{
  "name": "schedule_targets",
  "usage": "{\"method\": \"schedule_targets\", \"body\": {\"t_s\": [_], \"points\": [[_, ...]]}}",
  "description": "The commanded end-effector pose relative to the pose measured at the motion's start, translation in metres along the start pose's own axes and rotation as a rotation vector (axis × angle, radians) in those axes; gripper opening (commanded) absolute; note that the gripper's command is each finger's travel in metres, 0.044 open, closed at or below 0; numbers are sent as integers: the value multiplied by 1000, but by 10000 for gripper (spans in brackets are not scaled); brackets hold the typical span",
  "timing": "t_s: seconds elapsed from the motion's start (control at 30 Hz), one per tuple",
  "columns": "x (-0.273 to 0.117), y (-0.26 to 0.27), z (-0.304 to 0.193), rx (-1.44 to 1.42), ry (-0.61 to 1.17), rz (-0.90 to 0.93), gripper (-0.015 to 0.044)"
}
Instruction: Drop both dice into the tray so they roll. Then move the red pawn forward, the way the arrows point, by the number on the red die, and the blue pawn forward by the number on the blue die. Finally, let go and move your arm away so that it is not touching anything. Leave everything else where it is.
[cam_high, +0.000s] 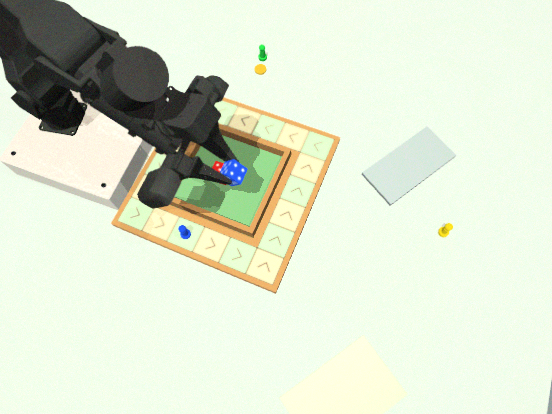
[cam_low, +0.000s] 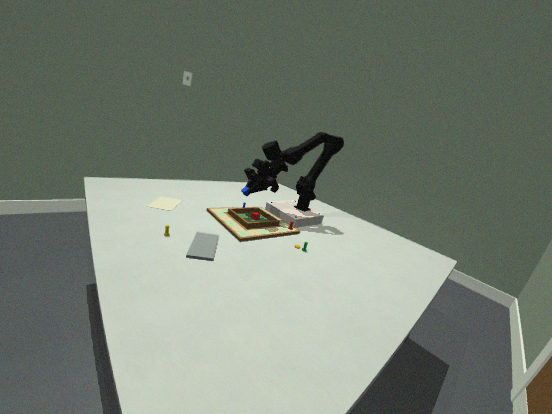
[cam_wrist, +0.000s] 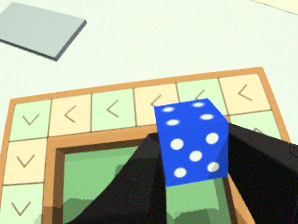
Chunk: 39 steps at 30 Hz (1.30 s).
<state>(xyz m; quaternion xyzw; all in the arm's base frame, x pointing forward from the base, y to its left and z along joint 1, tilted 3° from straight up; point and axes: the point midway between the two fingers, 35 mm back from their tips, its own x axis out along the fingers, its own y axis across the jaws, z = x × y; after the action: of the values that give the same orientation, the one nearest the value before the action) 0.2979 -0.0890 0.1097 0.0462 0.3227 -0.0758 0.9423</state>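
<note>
My gripper (cam_high: 233, 172) (cam_low: 246, 190) is shut on the blue die (cam_high: 234, 172) (cam_low: 245, 191) (cam_wrist: 192, 142) and holds it up in the air above the tray. In the wrist view the blue die shows five dots on its near face and four on its upper face. The red die (cam_high: 217, 166) (cam_low: 255, 216) lies in the green-floored tray (cam_high: 270, 192) (cam_low: 237, 220), partly hidden by the blue die and a finger in the top view. The blue pawn (cam_high: 184, 232) (cam_low: 244, 205) stands on a pale green square. The red pawn (cam_low: 291, 225) stands at the board's corner in the exterior view; the arm hides it in the top view.
A green pawn (cam_high: 262, 53) (cam_low: 305, 246) stands beside a yellow disc (cam_high: 260, 69) (cam_low: 297, 246) off the board. A grey slab (cam_high: 409, 165) (cam_low: 203, 246) (cam_wrist: 40, 30) and a yellow pawn (cam_high: 445, 230) (cam_low: 167, 231) are beyond the board. A pale yellow sheet (cam_high: 345, 382) (cam_low: 165, 203) lies farther away.
</note>
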Motion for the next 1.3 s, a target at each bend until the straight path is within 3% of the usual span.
{"method": "schedule_targets", "body": {"t_s": [0.0,0.17,0.47,0.73,1.27], "points": [[0,0,0,3,0,-4,0],[0,0,0,3,0,-4,0],[-1,0,2,2,0,-3,236],[-26,0,31,-7,10,8,440],[17,-1,15,-8,811,4,440]]}}
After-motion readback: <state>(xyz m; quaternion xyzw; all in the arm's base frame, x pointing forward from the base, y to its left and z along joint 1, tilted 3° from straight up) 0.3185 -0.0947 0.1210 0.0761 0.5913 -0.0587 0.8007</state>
